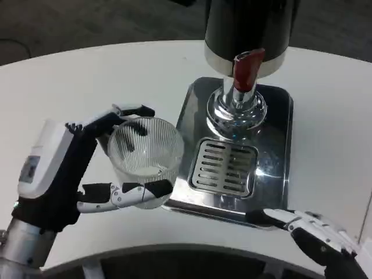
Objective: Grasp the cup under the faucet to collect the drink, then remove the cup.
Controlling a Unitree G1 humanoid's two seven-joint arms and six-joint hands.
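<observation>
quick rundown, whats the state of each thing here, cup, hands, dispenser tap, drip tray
clear ribbed cup: upright, held by the left hand, left of the tray, not under the faucet
left hand: fingers wrapped around the cup
right hand: holds nothing, fingertips at the tray's front edge
red tap lever: no liquid visibly flowing
faucet: nothing under it
drip tray: grate bare, no cup on it

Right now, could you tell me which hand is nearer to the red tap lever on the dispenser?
Left. The left hand holds the clear ribbed cup left of the red tap lever; the right hand sits lower, past the tray's front edge.
</observation>
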